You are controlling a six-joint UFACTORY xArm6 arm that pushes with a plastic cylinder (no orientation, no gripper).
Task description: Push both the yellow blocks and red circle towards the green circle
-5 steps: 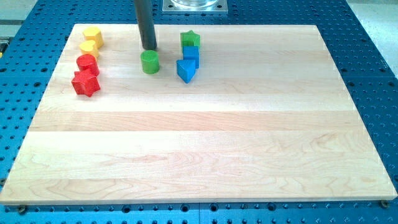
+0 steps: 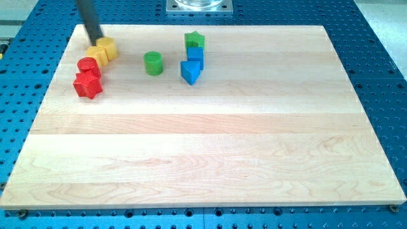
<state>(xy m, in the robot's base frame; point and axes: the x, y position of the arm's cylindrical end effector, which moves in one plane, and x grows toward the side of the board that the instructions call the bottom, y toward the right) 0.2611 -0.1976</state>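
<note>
Camera view: board (image 2: 210, 159), my tip (image 2: 98, 41) at its top left.
Tip, jawless and holding nothing, touches two yellow blocks (image 2: 103, 50), shapes unclear; red circle (image 2: 88, 65) and red star (image 2: 87, 84) just below; green circle (image 2: 152, 63) sits rightward, nothing between; green star (image 2: 194, 40), blue blocks (image 2: 192, 65) beyond.

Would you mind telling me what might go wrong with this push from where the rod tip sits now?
My tip sits at the upper-left of the two yellow blocks, so a push may slide them apart rather than together.

The red circle lies below the yellow pair, off the push line, and could be left behind.

The red star touches the red circle and may get dragged toward the green circle.
</note>
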